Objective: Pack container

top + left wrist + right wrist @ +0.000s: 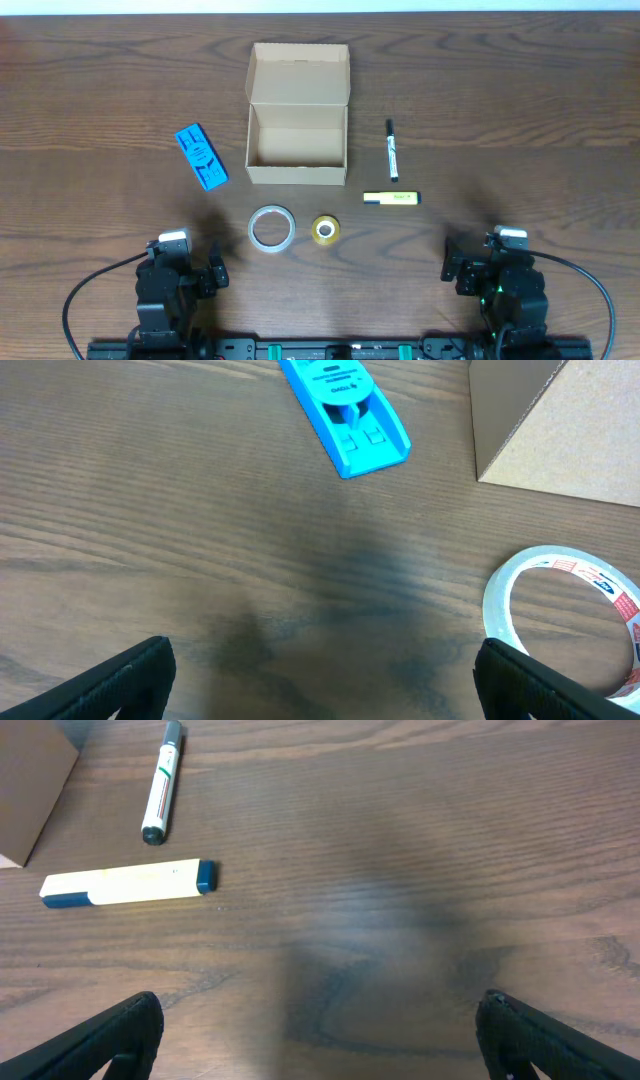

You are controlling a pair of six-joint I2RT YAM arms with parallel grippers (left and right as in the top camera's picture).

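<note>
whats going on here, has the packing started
Packing hasn't begun. The left tool and right tool are open near the front edge of the table, holding nothing. The container has its lid flipped back and looks empty. A blue plastic item, clear tape roll, small yellow tape roll, black marker and yellow highlighter lie around it.

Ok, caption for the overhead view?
Open box centre, blue tool left, marker and highlighter right, clear tape and yellow tape in front; left gripper and right gripper open.
</note>
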